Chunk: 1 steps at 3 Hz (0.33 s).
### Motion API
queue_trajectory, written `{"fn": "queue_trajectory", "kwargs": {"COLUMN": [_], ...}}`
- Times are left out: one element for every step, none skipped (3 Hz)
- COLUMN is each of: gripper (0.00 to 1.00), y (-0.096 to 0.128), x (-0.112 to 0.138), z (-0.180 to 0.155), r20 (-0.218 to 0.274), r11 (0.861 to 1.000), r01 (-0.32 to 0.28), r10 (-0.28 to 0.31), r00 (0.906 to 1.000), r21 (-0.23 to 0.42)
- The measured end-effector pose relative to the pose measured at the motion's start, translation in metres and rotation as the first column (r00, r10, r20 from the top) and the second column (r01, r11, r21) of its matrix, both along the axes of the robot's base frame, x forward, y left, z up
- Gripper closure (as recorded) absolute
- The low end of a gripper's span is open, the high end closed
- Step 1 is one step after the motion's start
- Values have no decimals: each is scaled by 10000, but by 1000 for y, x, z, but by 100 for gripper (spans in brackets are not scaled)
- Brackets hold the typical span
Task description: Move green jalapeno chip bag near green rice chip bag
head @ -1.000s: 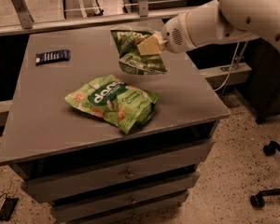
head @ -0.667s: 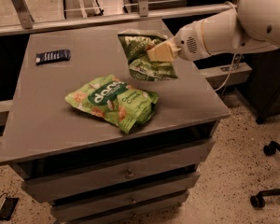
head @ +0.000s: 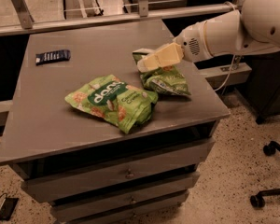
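Note:
The green jalapeno chip bag (head: pixel 169 81), small and dark olive, rests on the grey table (head: pixel 98 41) at the right. Its lower part lies on the top and its left edge almost touches the green rice chip bag (head: pixel 109 99). The rice bag is larger and light green with white lettering, and lies flat near the table's front middle. My gripper (head: pixel 143 65), cream-coloured on a white arm reaching in from the right, is open above the jalapeno bag.
A small black flat object (head: pixel 52 56) lies at the table's back left. The table has drawers (head: pixel 126 174) below its front edge. A metal rail (head: pixel 107 17) runs behind the table. Chair castors (head: pixel 266 171) stand on the floor at the right.
My gripper has opened and released the jalapeno bag from mid-air. The bag now rests on the table beside the rice bag. The rice bag has not moved.

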<state>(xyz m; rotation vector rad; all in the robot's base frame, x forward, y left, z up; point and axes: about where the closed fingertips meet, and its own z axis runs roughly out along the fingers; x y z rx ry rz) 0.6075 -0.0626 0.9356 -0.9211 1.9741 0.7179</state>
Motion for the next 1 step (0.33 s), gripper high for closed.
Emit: {"fn": "queue_trajectory", "kwargs": {"gripper": [0], "y": [0], "x": [0], "z": [0], "r20": [0], "r11": [10000], "r01": [-1], "r10": [1], "r00": [10000], "r21": [0]}}
